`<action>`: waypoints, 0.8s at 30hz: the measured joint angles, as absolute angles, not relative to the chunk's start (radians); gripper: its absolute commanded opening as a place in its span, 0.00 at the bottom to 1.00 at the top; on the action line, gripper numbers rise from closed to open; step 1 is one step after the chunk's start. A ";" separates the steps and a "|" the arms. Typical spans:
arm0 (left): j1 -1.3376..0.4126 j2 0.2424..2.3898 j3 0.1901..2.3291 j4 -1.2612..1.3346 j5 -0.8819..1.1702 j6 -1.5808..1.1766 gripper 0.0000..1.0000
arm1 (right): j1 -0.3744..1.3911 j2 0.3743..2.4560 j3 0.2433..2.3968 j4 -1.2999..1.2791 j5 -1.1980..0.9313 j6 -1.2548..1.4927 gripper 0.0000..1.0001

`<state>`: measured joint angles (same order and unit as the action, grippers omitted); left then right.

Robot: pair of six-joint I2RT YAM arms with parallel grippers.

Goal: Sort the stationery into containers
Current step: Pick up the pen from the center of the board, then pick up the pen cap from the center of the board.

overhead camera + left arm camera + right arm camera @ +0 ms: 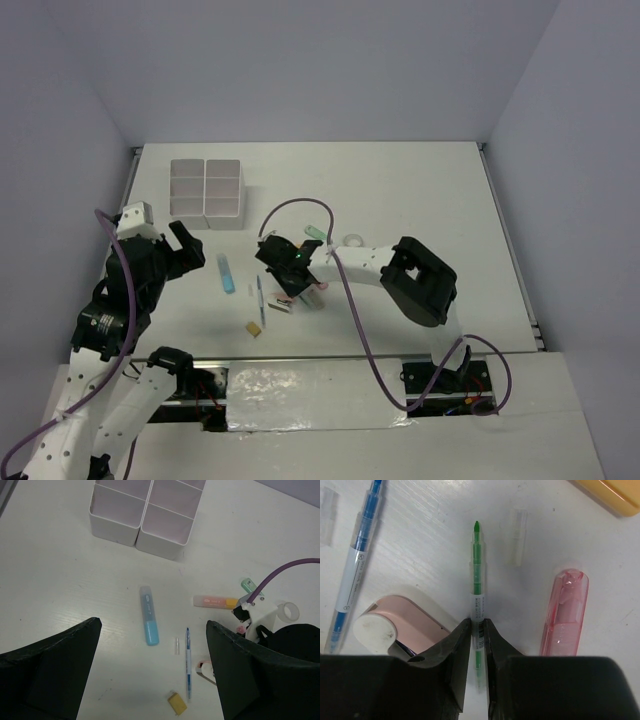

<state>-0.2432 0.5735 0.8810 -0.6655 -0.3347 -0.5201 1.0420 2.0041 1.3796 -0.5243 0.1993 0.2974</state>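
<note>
My right gripper (478, 625) is shut on a thin green pen (477, 570) that lies on the white table, its tip pointing away from the wrist. A pink highlighter (565, 615) lies just right of it and a pink-and-white stapler-like piece (395, 625) just left. The top view shows this gripper (290, 270) low over the pile of stationery. The white six-compartment container (206, 190) stands at the back left. My left gripper (185, 250) hovers open, in front of the container (115, 530), above a blue highlighter (149, 615), with nothing between its fingers.
A blue pen (188, 660), a tan block (176, 703), a clear cap (176, 646) and an orange highlighter (215, 601) lie between the arms. A clear tape ring (289, 611) and a green highlighter (247, 585) sit behind the right arm. Its purple cable (300, 205) arcs above.
</note>
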 measured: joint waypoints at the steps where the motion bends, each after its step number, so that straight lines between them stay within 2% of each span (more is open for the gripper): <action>1: -0.243 0.574 0.881 -0.666 -0.335 -0.520 0.99 | 1.044 2.004 1.379 -0.520 0.199 0.299 0.19; 4: -0.243 0.574 0.881 -0.666 -0.335 -0.520 0.99 | 1.045 2.003 1.379 -0.517 0.203 0.299 0.05; 9: -0.243 0.574 0.881 -0.666 -0.334 -0.520 0.99 | 1.047 2.001 1.392 -0.540 0.224 0.297 0.00; 16: -0.243 0.595 0.881 -0.664 -0.274 -0.527 0.99 | 1.043 1.955 1.483 -0.610 0.291 0.266 0.00; 24: -0.248 0.783 0.851 -0.583 -0.157 -0.596 0.97 | 0.966 1.580 1.416 -0.617 0.317 0.257 0.00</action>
<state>-0.2481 0.7830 0.8513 -0.5831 -0.1570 -0.5957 0.9661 1.5803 1.4162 -0.6174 0.3172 0.2565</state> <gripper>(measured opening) 0.980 0.089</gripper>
